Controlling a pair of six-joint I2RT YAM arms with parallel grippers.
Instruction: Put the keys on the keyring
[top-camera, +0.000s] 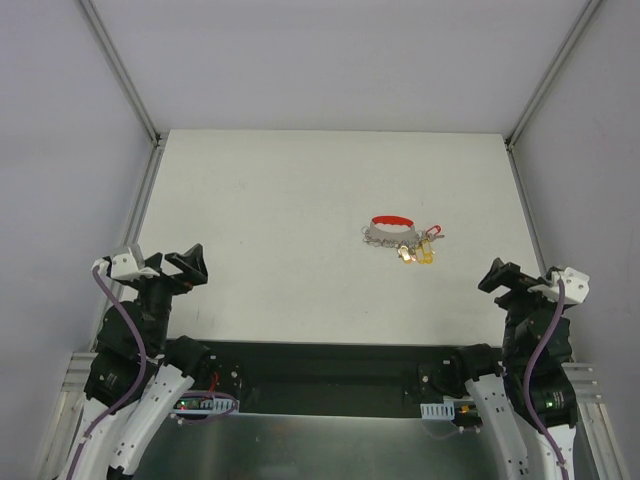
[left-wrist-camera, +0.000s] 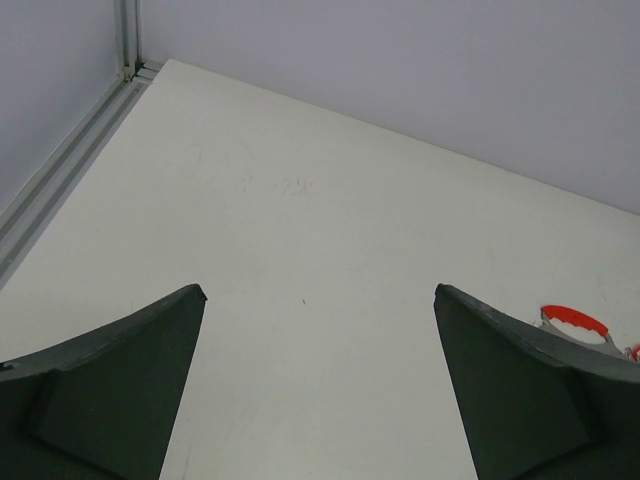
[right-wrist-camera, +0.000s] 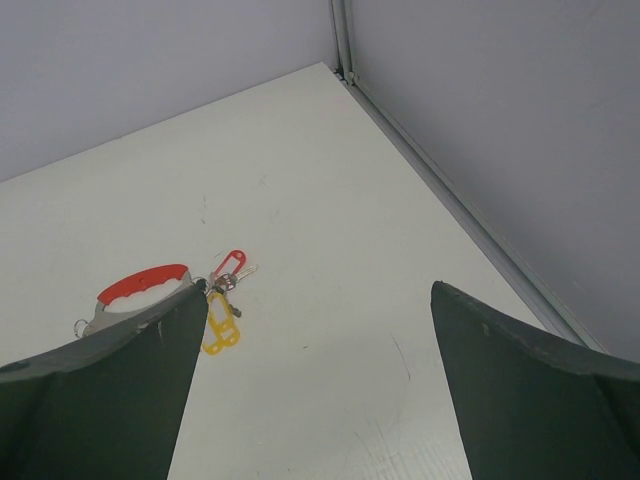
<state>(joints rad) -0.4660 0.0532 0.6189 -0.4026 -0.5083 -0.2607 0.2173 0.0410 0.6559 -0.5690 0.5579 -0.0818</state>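
Table (top-camera: 280, 200) edge: L pincer (top-camera: 172, 265), R pincer (top-camera: 512, 278) agape.

From above, cannot count the keys (top-camera: 418, 255) (too small, bunched by the keyring (top-camera: 392, 232)). Left wrist view: see little but its red band (left-wrist-camera: 573, 320), rest behind a finger (left-wrist-camera: 520, 390) and past the right edge. Right wrist view: lose its lower part behind a finger (right-wrist-camera: 110, 400).

Place: robot lab cell.
Tabletop (top-camera: 270, 200): white, plain, mid-frame.
Walls (top-camera: 330, 60): pale panels on three sides.
Rails (top-camera: 120, 68): aluminium, upper left and right.
Arms (top-camera: 135, 325): two, bolted at bottom edge.
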